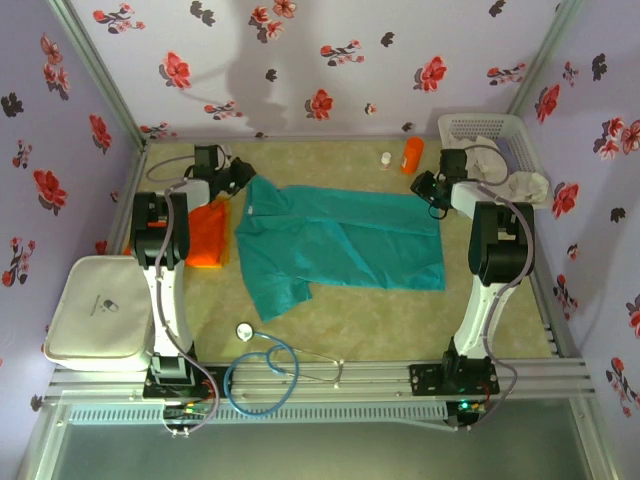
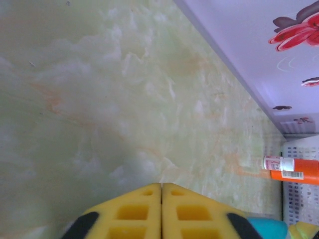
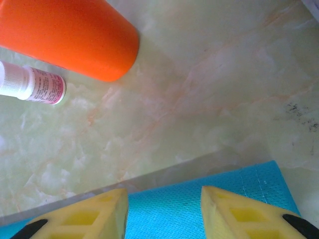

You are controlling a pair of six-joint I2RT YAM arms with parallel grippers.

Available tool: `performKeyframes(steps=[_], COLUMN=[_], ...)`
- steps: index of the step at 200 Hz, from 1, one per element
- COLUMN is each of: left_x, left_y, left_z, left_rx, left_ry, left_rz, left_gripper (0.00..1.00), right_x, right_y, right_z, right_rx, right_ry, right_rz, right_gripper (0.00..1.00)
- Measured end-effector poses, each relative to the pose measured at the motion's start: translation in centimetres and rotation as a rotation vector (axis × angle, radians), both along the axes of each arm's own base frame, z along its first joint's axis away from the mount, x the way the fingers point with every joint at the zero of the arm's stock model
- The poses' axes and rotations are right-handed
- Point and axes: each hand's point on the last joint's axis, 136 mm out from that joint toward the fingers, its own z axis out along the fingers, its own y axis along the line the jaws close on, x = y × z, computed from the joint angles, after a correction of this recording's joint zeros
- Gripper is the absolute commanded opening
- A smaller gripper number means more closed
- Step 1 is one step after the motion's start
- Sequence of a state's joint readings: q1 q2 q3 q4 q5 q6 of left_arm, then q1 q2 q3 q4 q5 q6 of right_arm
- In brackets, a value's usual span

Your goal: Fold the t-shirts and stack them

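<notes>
While the teal-green soft cloth t-shirt [image 1: 340, 240] lies spread across the marbled surface [image 1: 400, 320], bright orange cloth t-shirt [image 1: 208, 237] bunched beside its left edge, left end effector [image 2: 161, 186] pressed shut near its far left corner, right end effector [image 3: 164, 196] parted over its far right edge.

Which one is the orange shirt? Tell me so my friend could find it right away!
Start at the big teal shirt spread across the middle of the table. Just off its left side, beside the left arm, lies the orange shirt. It is soft cloth, unlike the hard orange bottle at the back.
</notes>
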State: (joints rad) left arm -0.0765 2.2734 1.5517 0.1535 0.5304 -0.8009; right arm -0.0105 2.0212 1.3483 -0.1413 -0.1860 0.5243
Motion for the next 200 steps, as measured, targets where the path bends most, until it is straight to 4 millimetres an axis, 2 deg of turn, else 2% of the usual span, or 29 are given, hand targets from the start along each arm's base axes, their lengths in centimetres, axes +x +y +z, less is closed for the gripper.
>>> performKeyframes(steps=[63,102,146,173,188,200], left_x=[-0.1,-1.7,-1.8,-1.5,-1.4,-1.4], left_y=[0.7,2.2,5.0,5.9,5.9,5.9], left_z=[-0.7,-1.7,-0.3,0.7,0.8,0.9], left_rx=[0.043,0.057,0.053,0.052,0.047,0.043], left_ry=[0.004,0.036,0.002,-0.030,-0.033,-0.031], left_rz=[0.020,0.057,0.108,0.124,0.124,0.122], left_gripper=[0.00,0.00,0.00,0.00,0.20,0.30], right_x=[-0.1,0.0,0.1,0.2,0.2,0.1], right_y=[-0.3,-0.7,-1.3,-1.3,-1.3,-1.3], right_z=[-0.1,-0.1,0.1,0.2,0.2,0.2], right_rx=[-0.003,-0.009,0.013,0.022,0.024,0.026], right_ry=[0.008,0.012,0.015,0.018,0.020,0.022], right_rz=[-0.006,-0.029,-0.077,-0.089,-0.091,-0.090], right_gripper=[0.38,0.31,0.31,0.31,0.32,0.33])
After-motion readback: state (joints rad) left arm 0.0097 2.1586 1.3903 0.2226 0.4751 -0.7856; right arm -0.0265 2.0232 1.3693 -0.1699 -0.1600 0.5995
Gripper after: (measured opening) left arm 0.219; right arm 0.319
